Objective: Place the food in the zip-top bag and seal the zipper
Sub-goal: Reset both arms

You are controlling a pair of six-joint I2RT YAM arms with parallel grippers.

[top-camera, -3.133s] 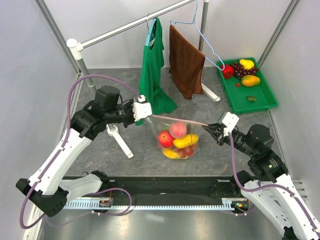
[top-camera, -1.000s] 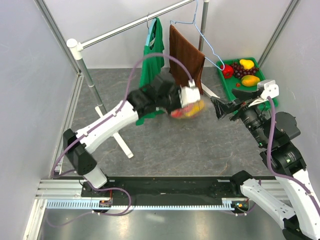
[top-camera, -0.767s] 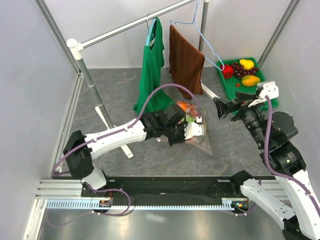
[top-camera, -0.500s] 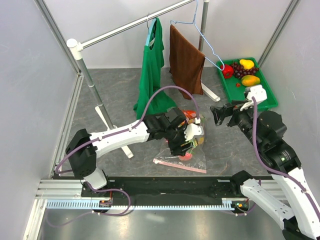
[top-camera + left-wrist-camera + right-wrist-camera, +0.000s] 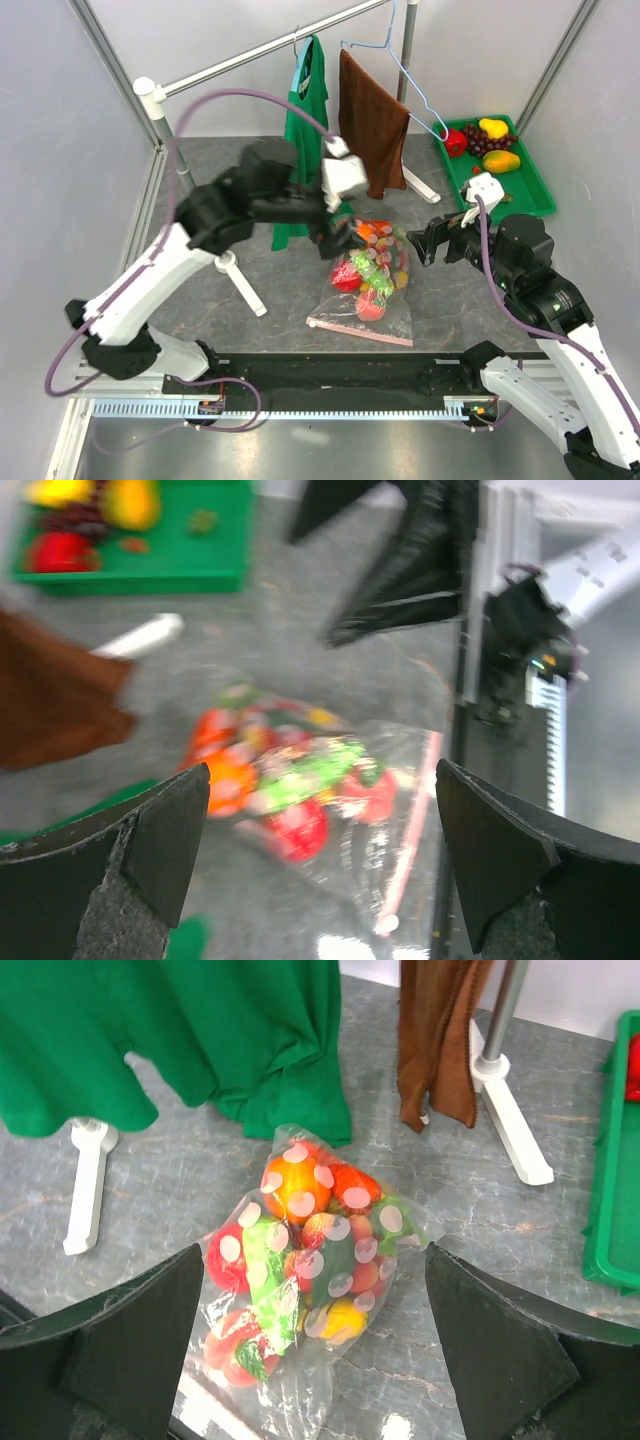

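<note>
Though both arms reach in over the middle of the table, neither has anything in its grasp. The left gripper (image 5: 336,236) hangs over the far left end of the bag with its two dark fingers spread wide. Its wrist camera shows only open air between them. The right gripper (image 5: 420,243) sits off the bag's far right side, tipped toward it, its fingers just as wide apart and holding nothing.

Below and between them, the clear zip-top bag printed with pale pink dots (image 5: 385,318) lies flat on the grey stone-patterned table (image 5: 240,190), apart from both grippers. The small glossy toy food (image 5: 300,1188), in red, orange, yellow and green pieces, is bunched together inside its far half. The zipper, a thin pink strip along the short edge (image 5: 360,332), is at the end nearest the arm bases. I cannot tell from here whether it is pressed shut.

Behind the bag, a green cloth (image 5: 305,110) and a brown towel (image 5: 372,125) hang from a metal rail (image 5: 260,52). Far right, a green plastic tray (image 5: 520,195) holds a red piece, purple grapes and two yellow-orange fruits.
</note>
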